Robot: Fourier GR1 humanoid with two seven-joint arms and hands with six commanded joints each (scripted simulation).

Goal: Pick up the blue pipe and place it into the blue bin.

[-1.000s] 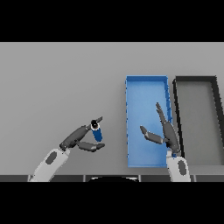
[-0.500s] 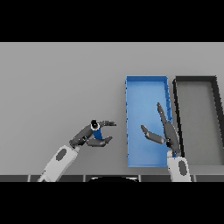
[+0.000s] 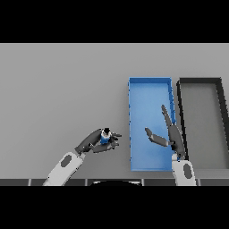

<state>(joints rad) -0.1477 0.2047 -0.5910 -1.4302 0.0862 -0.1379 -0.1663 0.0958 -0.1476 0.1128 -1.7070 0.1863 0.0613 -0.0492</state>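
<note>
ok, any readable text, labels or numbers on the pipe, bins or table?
None: no words, numbers or signs show.
blue pipe, held in the left hand: no marking.
blue bin and black bin: plain walls.
table: bare grey.

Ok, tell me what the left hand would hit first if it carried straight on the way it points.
Probably the blue bin: the left hand, shut on the blue pipe, points right toward its near wall. Its height is unclear.

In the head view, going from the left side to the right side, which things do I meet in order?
Left hand → blue pipe held in it → blue bin → right hand, open over the bin → black bin.
</note>
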